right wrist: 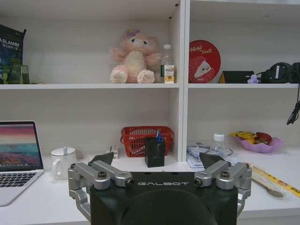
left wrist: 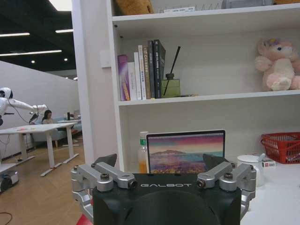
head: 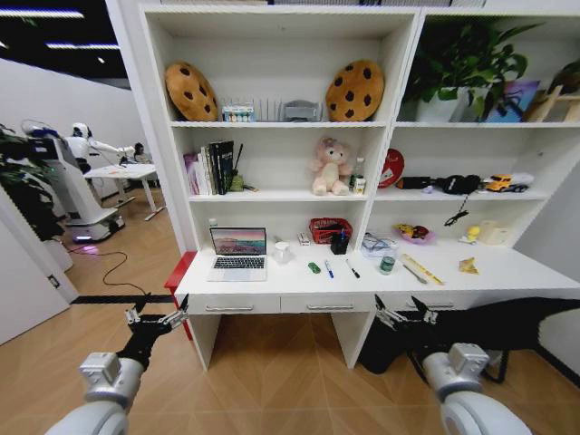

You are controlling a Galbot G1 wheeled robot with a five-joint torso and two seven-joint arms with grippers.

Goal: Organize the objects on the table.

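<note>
I hold both arms low in front of the desk, short of its front edge. The left gripper point(head: 156, 319) hangs to the left of the left drawer with its fingers spread apart and nothing between them; the left wrist view confirms the open jaws of that gripper point(left wrist: 161, 161). The right gripper point(head: 405, 314) hangs before the right end of the drawers, fingers likewise spread and empty, as the right wrist view shows point(right wrist: 158, 160).

Past the grippers lies the table point(head: 517, 272), a long white desk top built into a white shelf unit point(head: 399, 63), with three handled drawers point(head: 311, 304) under its front edge. The floor is wood-patterned; an open room with a small white table point(head: 122, 172) extends to my left.

Count on the desk top: one laptop point(head: 237, 252), lid open and screen lit, at the left end; one white mug point(head: 282, 253) just beside it; one red basket point(head: 329, 228) and one black pen holder point(head: 340, 243) at the back; one tiny green item point(head: 314, 267); two pens point(head: 329, 269), lying near each other at mid-desk; one small can point(head: 387, 265) right of the pens; one pink bowl point(head: 415, 235) further right.

On the shelves above: two cookie cushions point(head: 354, 91), one pink plush bear point(head: 331, 166), one row of books point(head: 210, 168)
</note>
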